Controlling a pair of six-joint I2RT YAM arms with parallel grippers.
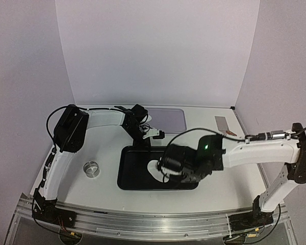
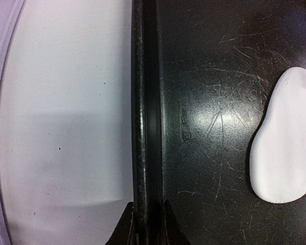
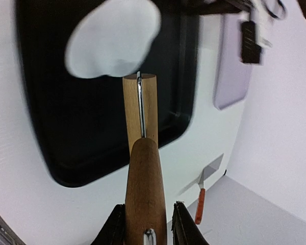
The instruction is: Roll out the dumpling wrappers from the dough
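Observation:
The dough [image 1: 155,169] is a flattened, irregular white sheet lying in the black tray [image 1: 137,178]. A white dumpling wrapper is on the lilac mat, partly hidden behind my left gripper. My left gripper [image 2: 145,227] is at the tray's [image 2: 209,102] back rim, shut on it with one finger on each side; the dough [image 2: 288,140] lies to its right. My right gripper [image 3: 145,224] is shut on the brown handle of a wooden rolling pin [image 3: 141,168]. The pin's pale roller end [image 3: 140,102] reaches the near edge of the dough [image 3: 112,38] over the tray [image 3: 92,127]. From above, the right gripper [image 1: 169,171] hangs over the tray beside the dough.
A metal ring cutter [image 1: 92,168] stands on the table left of the tray. A lilac mat [image 1: 167,119] lies behind the tray. A spatula with an orange handle [image 1: 223,126] lies at the back right. White walls enclose the table.

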